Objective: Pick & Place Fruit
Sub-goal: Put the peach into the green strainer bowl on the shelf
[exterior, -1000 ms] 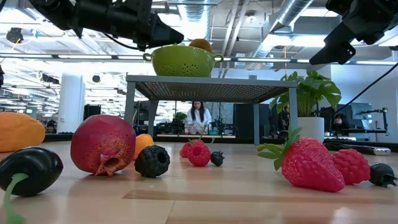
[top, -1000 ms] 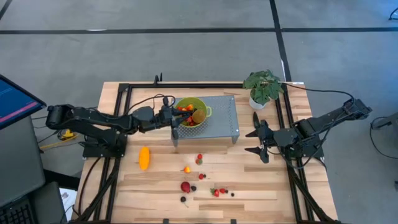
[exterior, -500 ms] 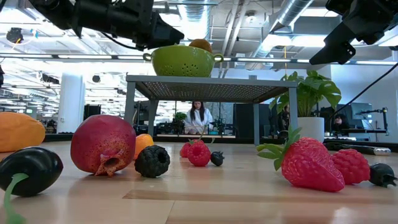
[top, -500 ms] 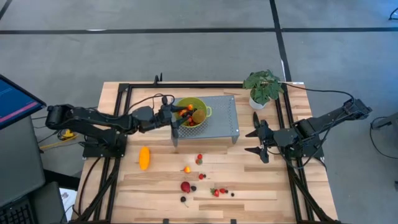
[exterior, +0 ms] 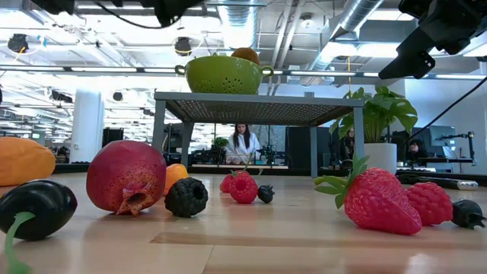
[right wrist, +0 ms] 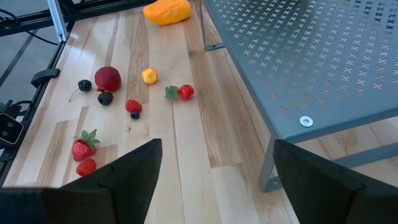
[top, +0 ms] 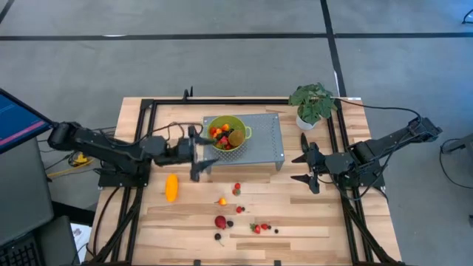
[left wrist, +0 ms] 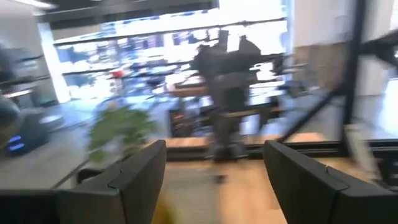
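Observation:
A green colander bowl (top: 226, 133) with several small red and orange fruit pieces and a brown one stands on the grey perforated stand (top: 259, 148). My left gripper (top: 196, 155) hangs open just off the stand's left end, short of the bowl, with nothing between its fingers (left wrist: 214, 180). A long orange fruit (top: 171, 188), a red round fruit (top: 220, 221), strawberries (top: 259, 227) and dark berries lie on the wooden table. My right gripper (top: 305, 168) waits open, right of the stand.
A potted plant (top: 312, 103) stands at the far right corner. Black frame rails (top: 140, 140) run along the table's left, far and right sides. In the low view, people sit at desks (exterior: 242, 143) in the room behind the stand.
My left gripper has drawn back from over the bowl toward the table's left and near edges and risen a little; in the low view it has gone up out of the picture. Its fingers stand wider apart than before. Nothing hangs from them.

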{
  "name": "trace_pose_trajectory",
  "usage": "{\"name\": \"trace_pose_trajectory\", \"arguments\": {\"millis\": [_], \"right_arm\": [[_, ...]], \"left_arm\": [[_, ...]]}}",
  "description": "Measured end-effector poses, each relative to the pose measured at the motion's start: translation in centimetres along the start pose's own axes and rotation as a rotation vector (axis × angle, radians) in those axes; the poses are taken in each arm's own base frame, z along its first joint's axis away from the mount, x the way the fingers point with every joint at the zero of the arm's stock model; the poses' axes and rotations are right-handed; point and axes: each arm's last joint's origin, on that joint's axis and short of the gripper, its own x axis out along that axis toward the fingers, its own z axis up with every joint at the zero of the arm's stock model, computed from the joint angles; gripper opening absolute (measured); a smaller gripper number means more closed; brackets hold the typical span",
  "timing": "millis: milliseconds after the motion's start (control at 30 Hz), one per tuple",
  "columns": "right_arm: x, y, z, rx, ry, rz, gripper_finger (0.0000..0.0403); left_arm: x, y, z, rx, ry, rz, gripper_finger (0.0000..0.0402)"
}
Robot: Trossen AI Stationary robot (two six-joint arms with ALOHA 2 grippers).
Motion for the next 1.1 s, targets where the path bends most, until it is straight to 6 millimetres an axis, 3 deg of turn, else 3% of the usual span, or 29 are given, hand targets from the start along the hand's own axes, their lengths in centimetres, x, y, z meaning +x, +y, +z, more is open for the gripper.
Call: {"name": "trace_pose_trajectory", "arguments": {"millis": [200, 567, 933, 1100], "right_arm": [[0.0, 0.0, 0.0, 0.0, -0.001, 0.0, 0.0301], [0.0, 0.0, 0.0, 0.0, 0.0, 0.0, 0.0301], [0.0, 0.0, 0.0, 0.0, 0.0, 0.0, 0.0301], [0.0, 0.0, 0.0, 0.0, 0.0, 0.0, 0.0301]], "left_arm": [[-1.1, -3.9, 0.1, -0.007, 0.003, -0.212, 0.0265], [-2.1, -10.1, -3.2, 0.061, 0.163, -0.454, 0.0265], [-0.1, -11.7, -10.3, 0.19, 0.418, -0.394, 0.0265], [0.2, -11.7, -12.4, 0.21, 0.487, -0.383, 0.0265]]}}
